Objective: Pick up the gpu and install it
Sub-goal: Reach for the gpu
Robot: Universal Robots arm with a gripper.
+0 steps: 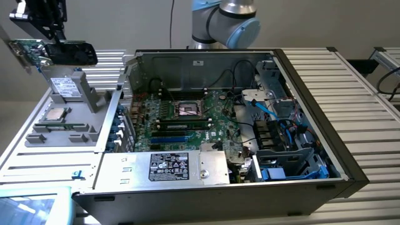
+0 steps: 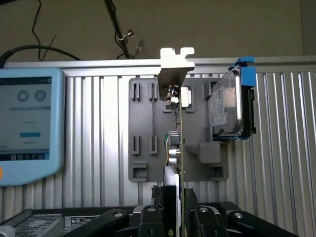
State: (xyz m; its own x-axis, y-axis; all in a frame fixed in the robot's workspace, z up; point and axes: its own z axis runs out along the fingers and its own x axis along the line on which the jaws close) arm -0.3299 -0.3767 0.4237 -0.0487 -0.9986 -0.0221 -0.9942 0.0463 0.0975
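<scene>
In the exterior view, at the top left, my gripper (image 1: 51, 33) is shut on the gpu (image 1: 70, 53), a small card with a green board and a black cooler shroud. It hangs in the air above the grey parts holder (image 1: 84, 101), clear of it. In the wrist view the gpu (image 2: 178, 129) stands edge-on between my gripper's (image 2: 179, 212) fingers (image 2: 163, 205), its metal bracket (image 2: 176, 66) at the far end. The open computer case (image 1: 312, 117) with the large green motherboard (image 1: 181, 117) lies to the exterior view's right of the card.
The grey holder (image 2: 143, 148) carries a hard drive (image 2: 227, 106) with blue rails and a processor (image 1: 57, 113). A blue-framed tablet (image 2: 27, 123) lies beside it. The power supply (image 1: 168, 168), blue cables (image 1: 275, 117) and a drive cage sit inside the case. The arm's base (image 1: 222, 23) stands behind the case.
</scene>
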